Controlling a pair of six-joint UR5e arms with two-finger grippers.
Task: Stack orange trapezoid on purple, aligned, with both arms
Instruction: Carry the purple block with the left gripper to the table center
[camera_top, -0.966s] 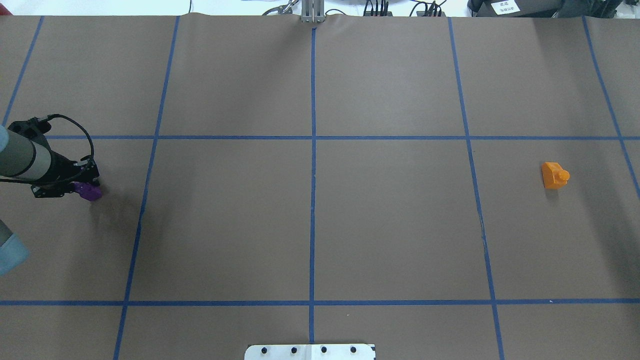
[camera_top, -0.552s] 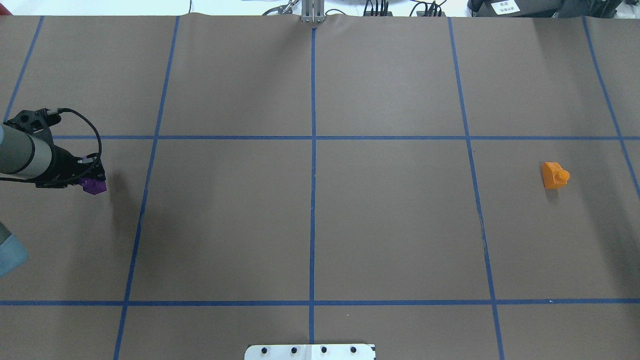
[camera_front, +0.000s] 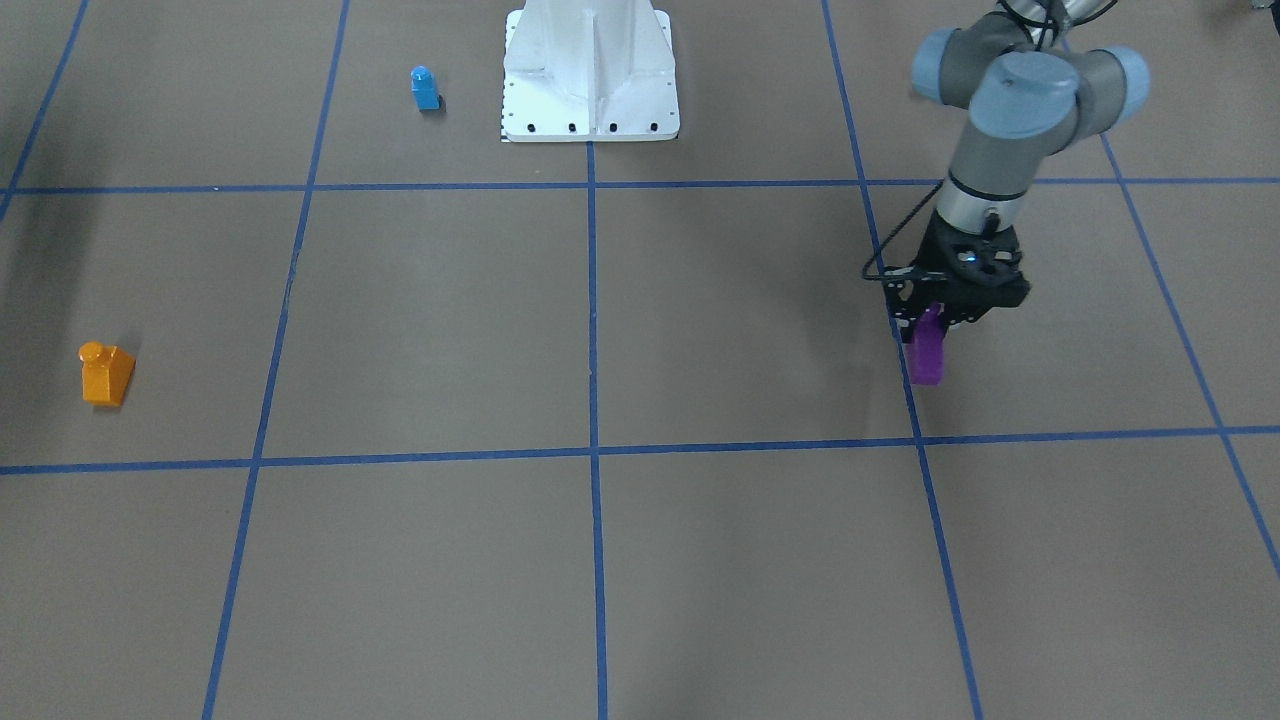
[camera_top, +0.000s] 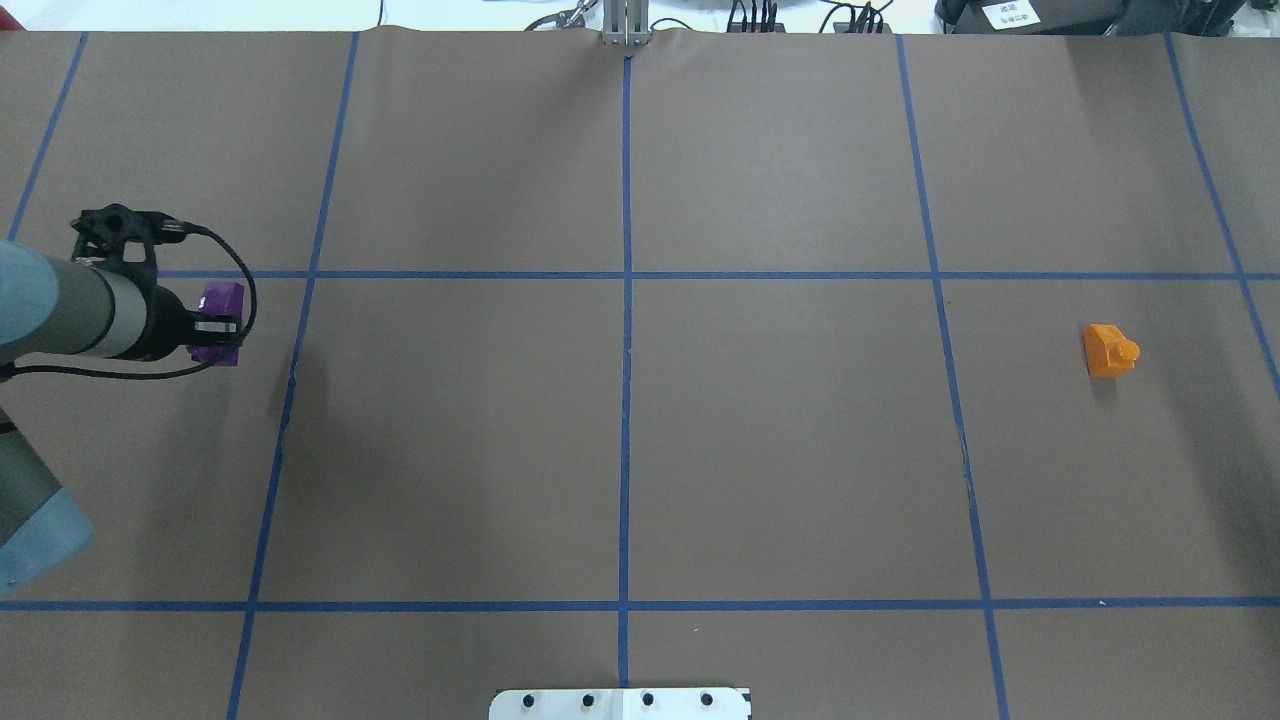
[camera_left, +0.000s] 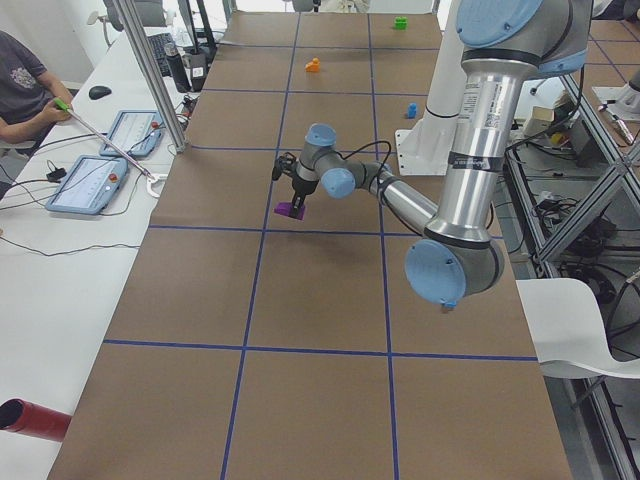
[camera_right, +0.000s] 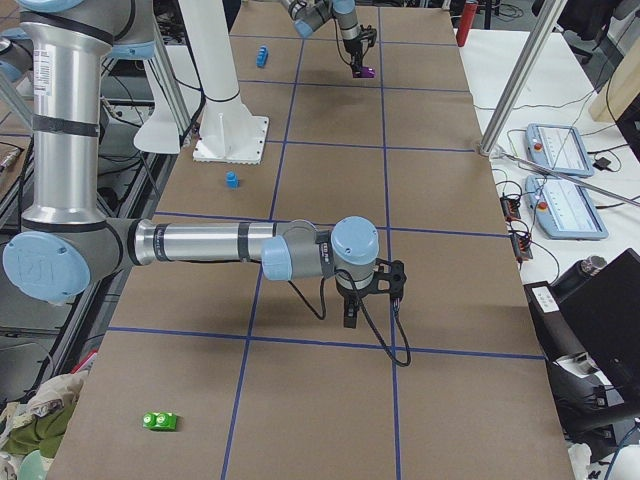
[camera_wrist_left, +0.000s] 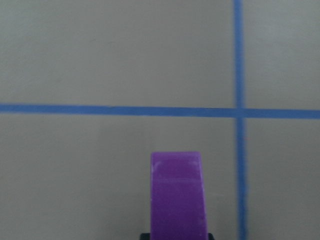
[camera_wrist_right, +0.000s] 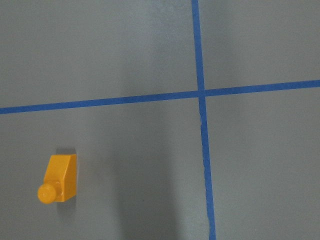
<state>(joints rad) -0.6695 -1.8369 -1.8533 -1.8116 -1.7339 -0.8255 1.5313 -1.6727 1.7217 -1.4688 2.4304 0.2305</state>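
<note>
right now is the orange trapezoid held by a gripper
No, the orange trapezoid sits alone with no gripper near it.

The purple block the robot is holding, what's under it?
Only bare brown table with a blue tape line; nothing else lies beneath. The purple block hangs from the left gripper, off the table. Its upper end is hidden in that gripper's grip.

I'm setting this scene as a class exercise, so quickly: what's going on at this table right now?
The left gripper has its jaws shut on the purple block and holds it, apparently clear of the table. The orange trapezoid sits untouched at the opposite end. The right gripper hangs over the table, apart from the orange trapezoid; it is open. Nothing is stacked yet.
</note>
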